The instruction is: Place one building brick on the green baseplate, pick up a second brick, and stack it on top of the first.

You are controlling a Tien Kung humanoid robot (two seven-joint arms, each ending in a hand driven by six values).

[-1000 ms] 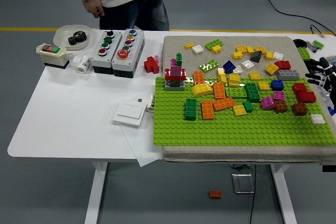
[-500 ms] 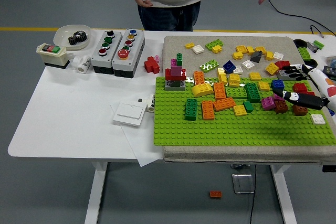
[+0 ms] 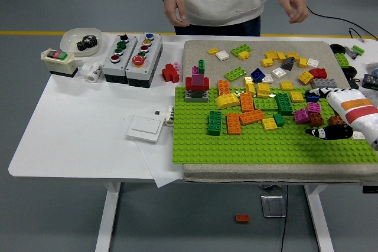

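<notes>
I see the right robot hand [image 3: 326,131] in from 3 o'clock, low over the right end of the green baseplate [image 3: 260,143]. Black fingers [image 3: 319,132] point toward 9 o'clock; they're spread apart, with no brick between them. White forearm cover with an orange band covers the red bricks at that edge. A brown brick [image 3: 316,120] and a magenta brick [image 3: 302,115] sit just beside the fingertips, at about 11 o'clock from them.

Baseplate lies on a beige mat [image 3: 195,57] on the white desk [image 3: 77,128]. Already on the plate: green brick [image 3: 215,123] and orange brick [image 3: 234,124] near the middle, a red-grey-pink-green stack [image 3: 197,82] at its 10 o'clock corner. Loose yellow bricks [image 3: 273,58] spread on the mat toward 12 o'clock.

Person at the far side, both hands [image 3: 176,11] hanging free above the desk edge, holding nothing. Button boxes [image 3: 131,52] at 10 o'clock.
</notes>
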